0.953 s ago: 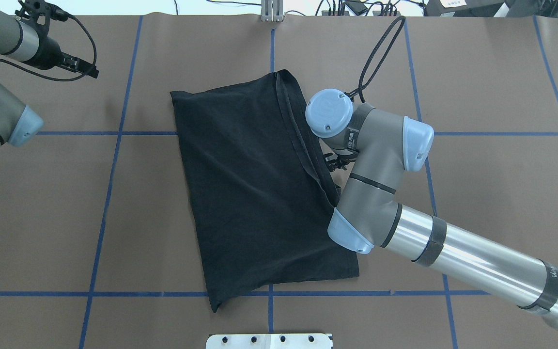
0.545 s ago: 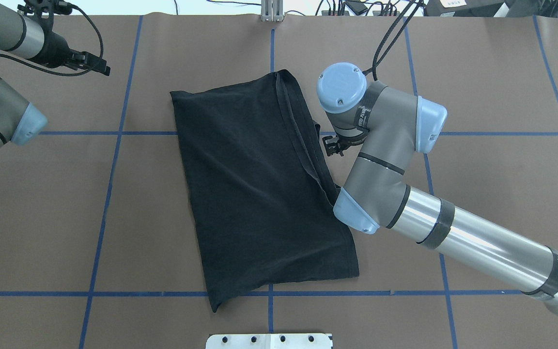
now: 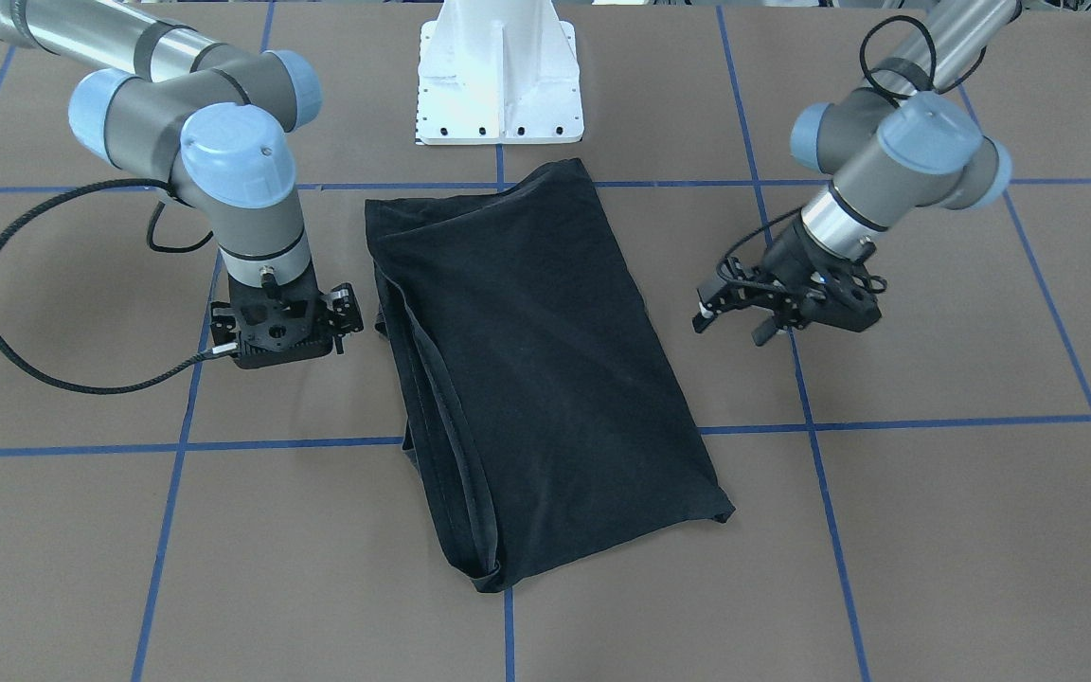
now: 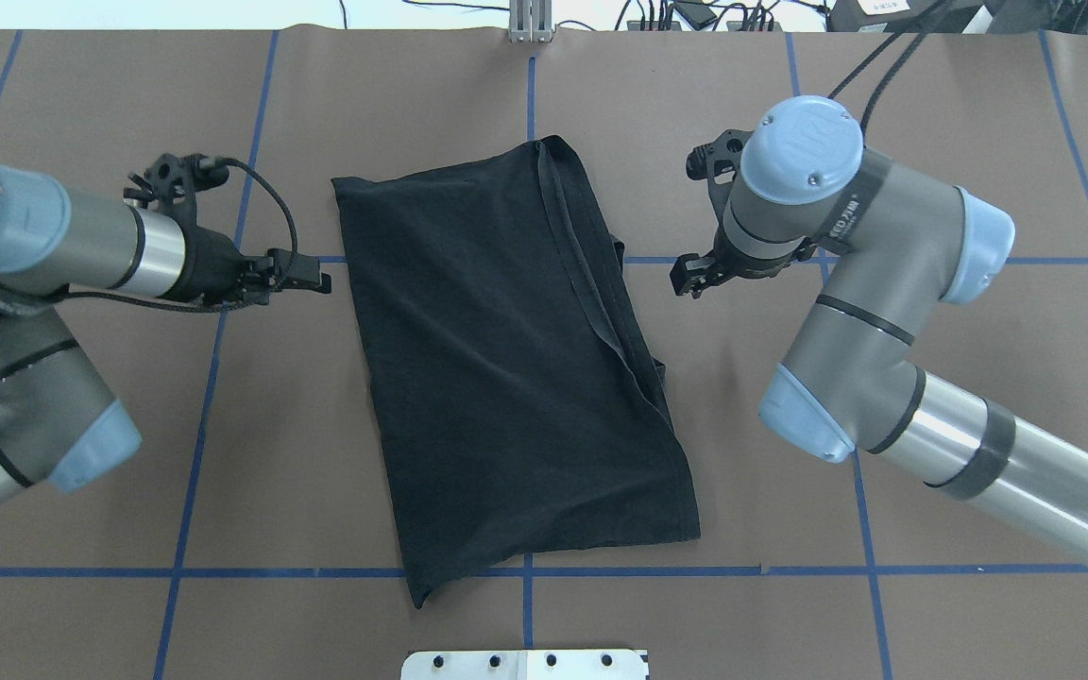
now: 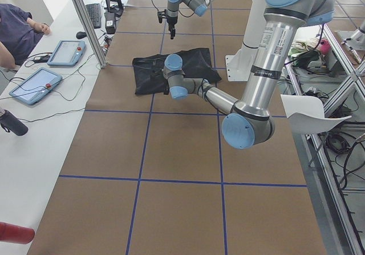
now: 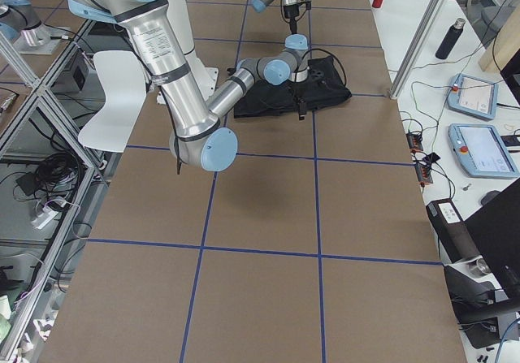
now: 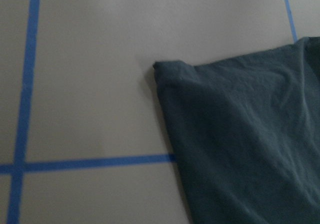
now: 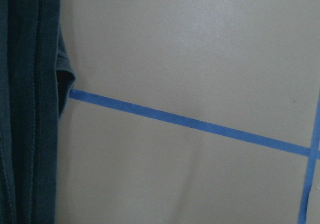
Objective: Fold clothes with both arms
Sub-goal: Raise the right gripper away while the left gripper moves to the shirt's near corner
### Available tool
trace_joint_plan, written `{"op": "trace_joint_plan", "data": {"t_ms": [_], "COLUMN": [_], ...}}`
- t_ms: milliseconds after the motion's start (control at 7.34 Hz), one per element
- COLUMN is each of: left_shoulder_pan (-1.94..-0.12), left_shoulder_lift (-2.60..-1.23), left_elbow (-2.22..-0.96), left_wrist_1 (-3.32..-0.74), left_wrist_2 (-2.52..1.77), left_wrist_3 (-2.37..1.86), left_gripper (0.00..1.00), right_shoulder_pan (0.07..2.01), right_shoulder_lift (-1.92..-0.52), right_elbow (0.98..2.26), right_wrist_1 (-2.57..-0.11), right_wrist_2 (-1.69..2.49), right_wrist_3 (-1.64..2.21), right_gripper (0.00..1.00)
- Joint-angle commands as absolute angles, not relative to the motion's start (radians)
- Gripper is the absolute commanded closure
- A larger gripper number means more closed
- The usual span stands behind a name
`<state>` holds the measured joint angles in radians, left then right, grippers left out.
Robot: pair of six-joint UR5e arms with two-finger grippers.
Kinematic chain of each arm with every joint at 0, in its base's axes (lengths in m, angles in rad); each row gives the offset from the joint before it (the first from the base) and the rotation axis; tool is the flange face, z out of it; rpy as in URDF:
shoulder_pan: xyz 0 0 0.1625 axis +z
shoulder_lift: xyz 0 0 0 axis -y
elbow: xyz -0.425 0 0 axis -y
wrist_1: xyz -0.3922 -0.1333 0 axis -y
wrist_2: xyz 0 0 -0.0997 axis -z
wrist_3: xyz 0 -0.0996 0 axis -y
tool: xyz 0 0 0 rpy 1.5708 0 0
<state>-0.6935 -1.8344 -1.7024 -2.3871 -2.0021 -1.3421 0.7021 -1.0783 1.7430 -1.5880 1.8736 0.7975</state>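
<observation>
The black T-shirt [image 4: 506, 368] lies folded into a long slanted rectangle in the middle of the table, with its graphic hidden. It also shows in the front view [image 3: 527, 379]. My left gripper [image 4: 315, 279] hovers just left of the shirt's far left corner, apart from it, and looks open and empty [image 3: 730, 324]. My right gripper [image 4: 695, 269] points down just off the shirt's right edge, apart from it, and looks open and empty [image 3: 278, 350]. The left wrist view shows the shirt corner [image 7: 240, 134]. The right wrist view shows the layered hem edge [image 8: 25, 108].
The table is covered in brown paper with a blue tape grid [image 4: 223, 406]. The white base pedestal [image 3: 498, 76] stands at the near edge behind the shirt. A side desk with tablets [image 5: 34, 86] and a seated person [image 5: 17, 27] lies beyond the far edge.
My right arm has risen a little beside the shirt's right edge. My left arm has swung in from the far left corner to the shirt's left edge. The shirt lies unchanged.
</observation>
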Motion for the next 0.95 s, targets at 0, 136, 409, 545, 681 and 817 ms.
{"op": "trace_joint_plan", "data": {"t_ms": [0,136,409,545,681,817], "left_shoulder_pan": [-0.486,-0.385,-0.278,-0.247,-0.218,-0.181], "left_shoulder_lift": [-1.749,-1.727,-1.729,-1.735,-1.738,-1.743], "left_elbow": [-1.852,-1.877,-1.878,-1.882,-1.882,-1.881], "left_wrist_1": [-2.387,-2.387,-2.385,-2.387,-2.387,-2.385], "left_wrist_2": [-1.875,-1.791,-1.718,-1.717,-1.709,-1.654], "left_wrist_3": [-1.587,-1.697,-1.874,-1.947,-1.998,-2.049], "left_gripper": [0.0,0.0,0.0,0.0,0.02,0.09], "right_shoulder_pan": [0.703,0.703,0.701,0.701,0.701,0.701], "right_shoulder_lift": [-1.158,-1.16,-1.16,-1.158,-1.158,-1.158], "right_elbow": [1.793,1.793,1.793,1.793,1.793,1.795], "right_wrist_1": [-1.481,-1.48,-1.48,-1.48,-1.48,-1.48], "right_wrist_2": [1.897,1.898,1.896,1.896,1.896,1.896], "right_wrist_3": [0.863,0.865,0.865,0.867,0.871,0.873], "right_gripper": [0.0,0.0,0.0,0.0,0.0,0.0]}}
